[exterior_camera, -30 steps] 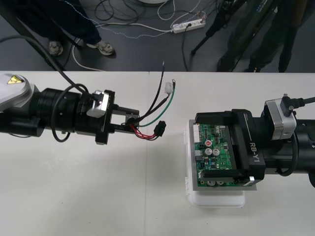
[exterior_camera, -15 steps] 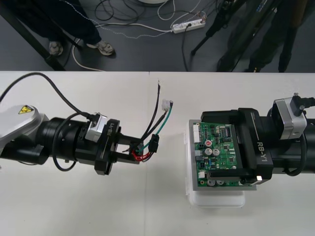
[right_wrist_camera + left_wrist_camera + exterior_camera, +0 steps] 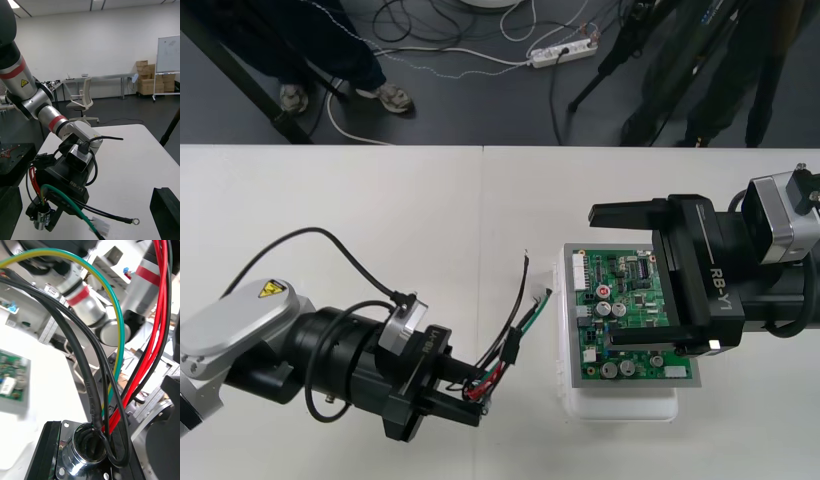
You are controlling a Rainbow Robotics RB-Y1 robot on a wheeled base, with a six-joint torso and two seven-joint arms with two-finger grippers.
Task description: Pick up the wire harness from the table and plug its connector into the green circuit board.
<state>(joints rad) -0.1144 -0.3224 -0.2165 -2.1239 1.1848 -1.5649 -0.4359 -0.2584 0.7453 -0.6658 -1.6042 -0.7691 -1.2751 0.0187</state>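
My left gripper (image 3: 468, 393) is shut on the wire harness (image 3: 510, 340) near the table's front edge, left of the green circuit board (image 3: 627, 318) on its white base (image 3: 620, 408). The wires fan up and right toward the board's left edge, the black plug (image 3: 515, 348) hanging free. In the left wrist view the round metal socket (image 3: 83, 452) sits between my fingers, with red wires (image 3: 152, 360) and green and black ones rising from it. The right wrist view has the left gripper (image 3: 56, 204) holding the socket (image 3: 41, 220). My right gripper (image 3: 602, 277) stands open over the board, one finger behind it and the other above it.
A loose white connector (image 3: 99, 227) and a ring terminal (image 3: 135, 221) hang on the harness's spare wires. The table's far edge borders dark floor with cables and a power strip (image 3: 562, 52). Bare table lies left of and behind the board.
My left arm has swung toward the table's front edge, carrying the harness down and closer to the board's left side. The right gripper has risen slightly.
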